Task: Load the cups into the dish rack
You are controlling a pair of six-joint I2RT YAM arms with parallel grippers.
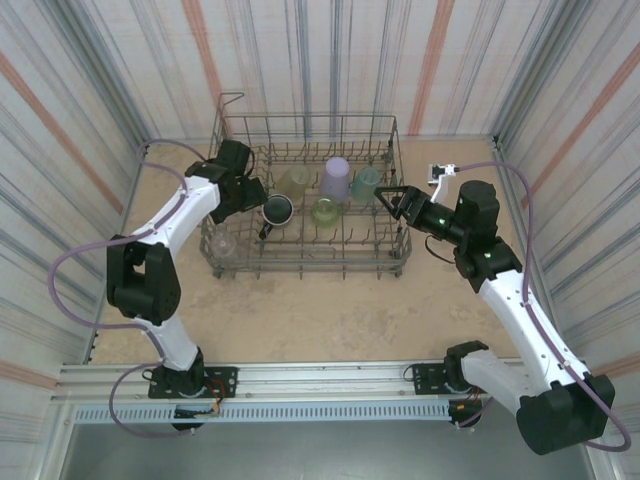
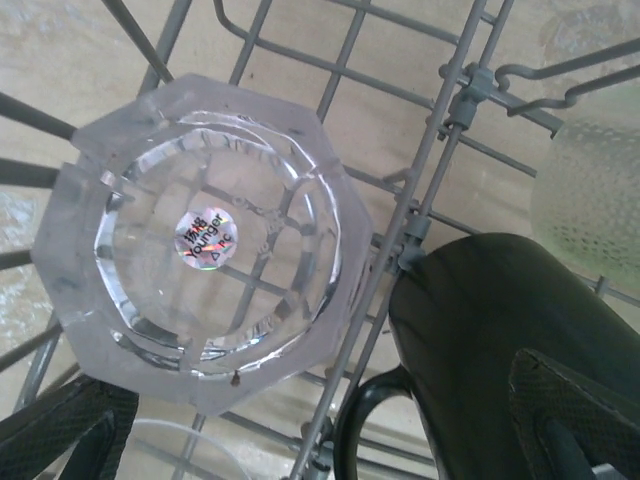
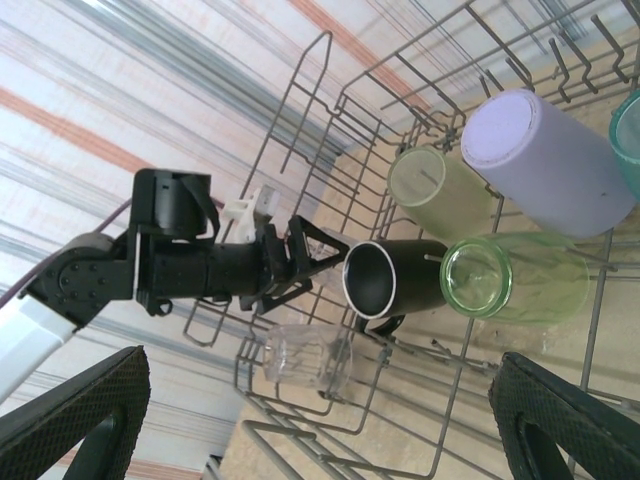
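A robotics lab test cell is indicated: the tabletop [image 1: 300, 310] is enclosed by striped curtain walls [image 1: 90, 90], and a left arm [image 1: 140, 275] and right arm [image 1: 520, 300] are bolted to an aluminium rail [image 1: 320, 375].

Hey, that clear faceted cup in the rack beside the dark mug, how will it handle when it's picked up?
The clear faceted cup looks smooth and glossy, so probably slippery, though its flat facets should help a grasp. Its thick walls suggest it is stiff and fairly heavy for its size.
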